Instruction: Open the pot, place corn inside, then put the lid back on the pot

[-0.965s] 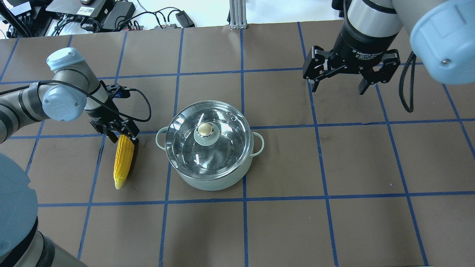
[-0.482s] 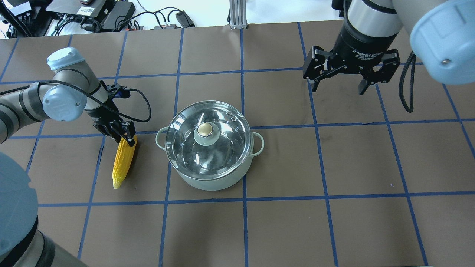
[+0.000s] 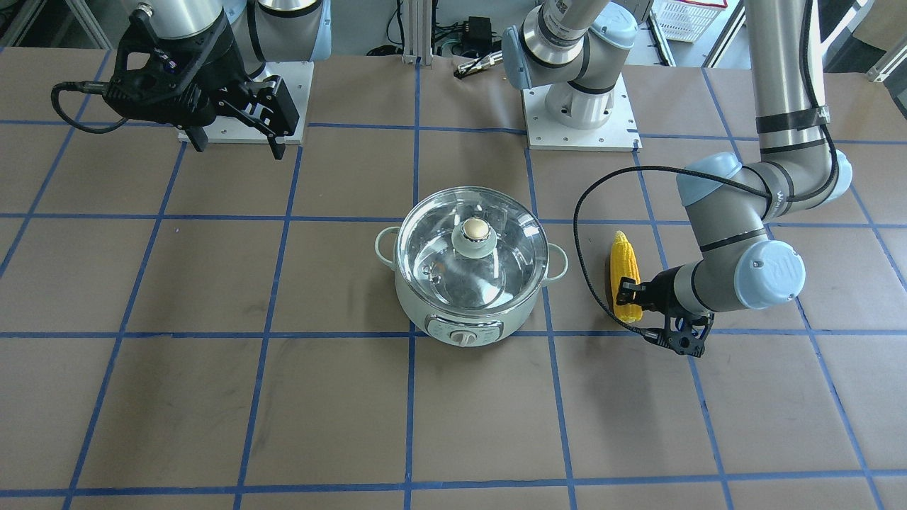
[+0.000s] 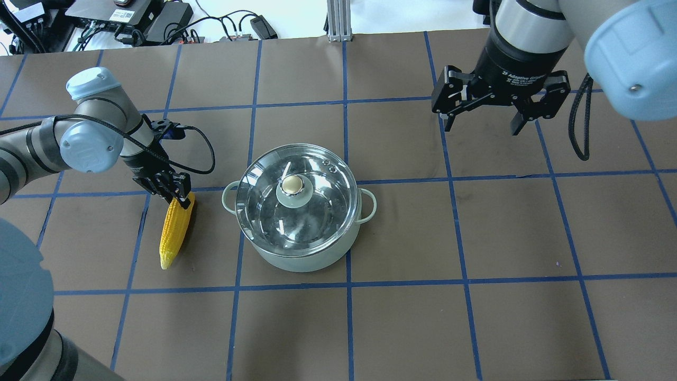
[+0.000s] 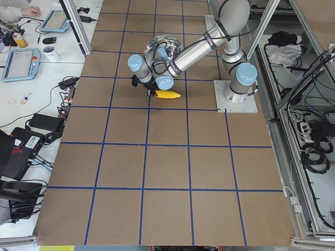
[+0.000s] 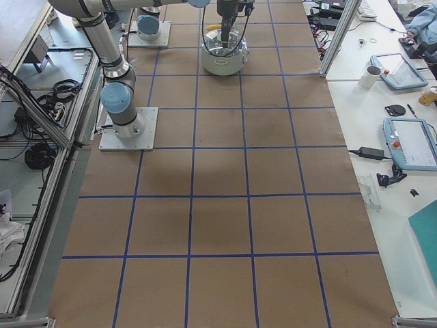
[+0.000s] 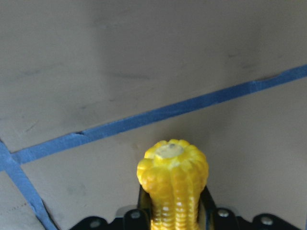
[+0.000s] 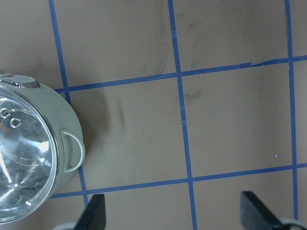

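Although blue tape rules it into squares, the brown bench (image 4: 476,317) carries no readable lettering, and bare squares stretch from the middle toward both ends and toward the operators' edge. At the bench's centre stands the pot (image 3: 425,312), its control panel (image 3: 464,333) facing the operators' edge; the print on that panel is too small to read. The lid (image 4: 317,217) sits squarely on the pot's rim, its beige knob (image 4: 291,184) upright at the centre.

High over the bench, on the side of the pot toward the right end and well apart from it, hangs the right gripper (image 4: 481,128). Its body reads "2F Adaptive", with the rest too fine to make out. Its jaws stand wide apart with nothing between them; bare squares lie below it in the right wrist view.

Near the pot but not touching it, toward the left end, is the corn (image 4: 172,233). The thick end points to the operators' edge and the tip to the robot's edge. The left gripper (image 4: 180,197) is clamped on that thick end, low over the bench. Whether the corn's tip touches the surface cannot be told. One blue joint cap (image 3: 777,266) bears a UR mark.
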